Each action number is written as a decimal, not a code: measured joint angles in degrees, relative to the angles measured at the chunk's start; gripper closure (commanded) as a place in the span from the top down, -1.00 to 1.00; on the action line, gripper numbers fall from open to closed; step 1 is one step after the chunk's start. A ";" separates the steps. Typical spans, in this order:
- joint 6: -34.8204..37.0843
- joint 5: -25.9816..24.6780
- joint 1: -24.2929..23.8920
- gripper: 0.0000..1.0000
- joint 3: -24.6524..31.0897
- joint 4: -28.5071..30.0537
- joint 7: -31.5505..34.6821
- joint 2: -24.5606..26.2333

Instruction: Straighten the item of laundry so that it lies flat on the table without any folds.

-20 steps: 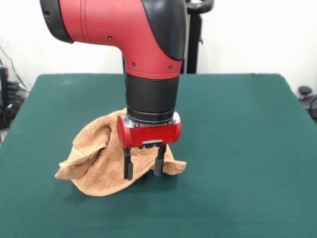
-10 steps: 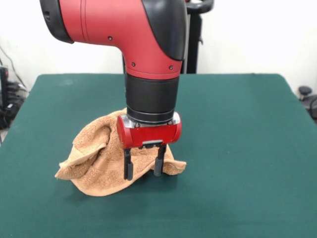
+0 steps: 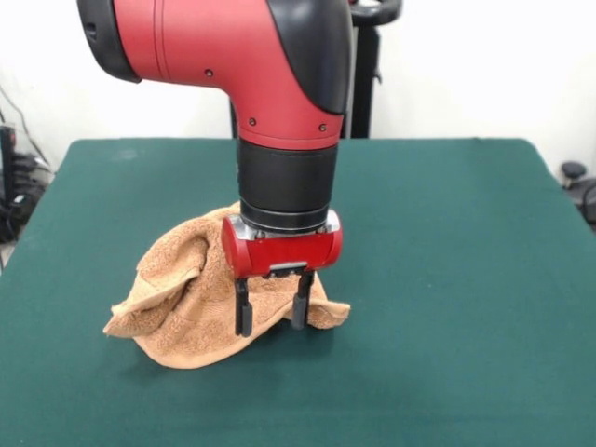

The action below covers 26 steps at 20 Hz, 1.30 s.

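— Orange-tan terry towel [image 3: 191, 303]: flat yet?
— No. It's heaped and folded, at about seven o'clock from the dark green felt worktop [image 3: 447, 261] centre.
— And the red-and-black jaws [image 3: 272, 317]?
— Parted, straddling the towel's three o'clock edge, gripping nothing. Spreading seems entirely left to do.
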 measured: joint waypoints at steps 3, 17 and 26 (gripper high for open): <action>-0.01 0.00 0.00 1.00 0.00 0.56 0.00 0.01; -0.02 0.01 0.00 1.00 0.00 2.15 0.00 -0.10; -0.02 0.01 -0.09 -1.00 0.00 2.25 0.00 -0.20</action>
